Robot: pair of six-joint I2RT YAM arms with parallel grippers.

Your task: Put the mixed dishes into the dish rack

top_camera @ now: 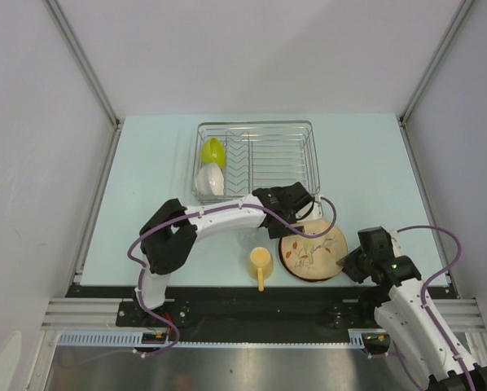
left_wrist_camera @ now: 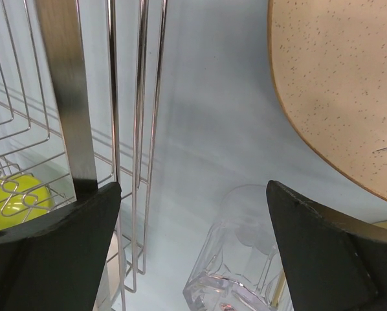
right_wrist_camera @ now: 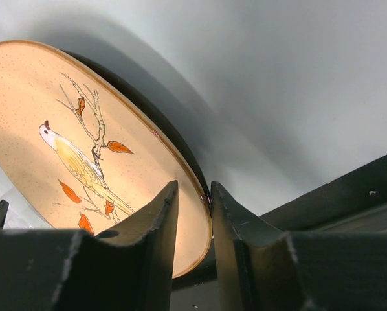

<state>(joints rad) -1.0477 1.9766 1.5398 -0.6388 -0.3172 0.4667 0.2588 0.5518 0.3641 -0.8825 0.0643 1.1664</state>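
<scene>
The silver wire dish rack (top_camera: 276,130) holds the lime-green bowl (top_camera: 213,150) and the white bowl (top_camera: 210,180) at its left end. The tan floral plate (top_camera: 313,251) and the yellow mug (top_camera: 261,261) are on the table in front of it. My left gripper (top_camera: 299,210) is open beside the rack's front right corner. In the left wrist view (left_wrist_camera: 193,259) the clear glass (left_wrist_camera: 235,259) lies below, between the open fingers and untouched. My right gripper (top_camera: 347,262) is closing on the plate's right rim (right_wrist_camera: 200,214), with that edge raised off the table.
The rack's wires (left_wrist_camera: 138,129) and the green bowl (left_wrist_camera: 15,201) stand just left of my left fingers. The table's front edge and a black rail (right_wrist_camera: 349,194) lie close in front of the right gripper. White walls enclose the table.
</scene>
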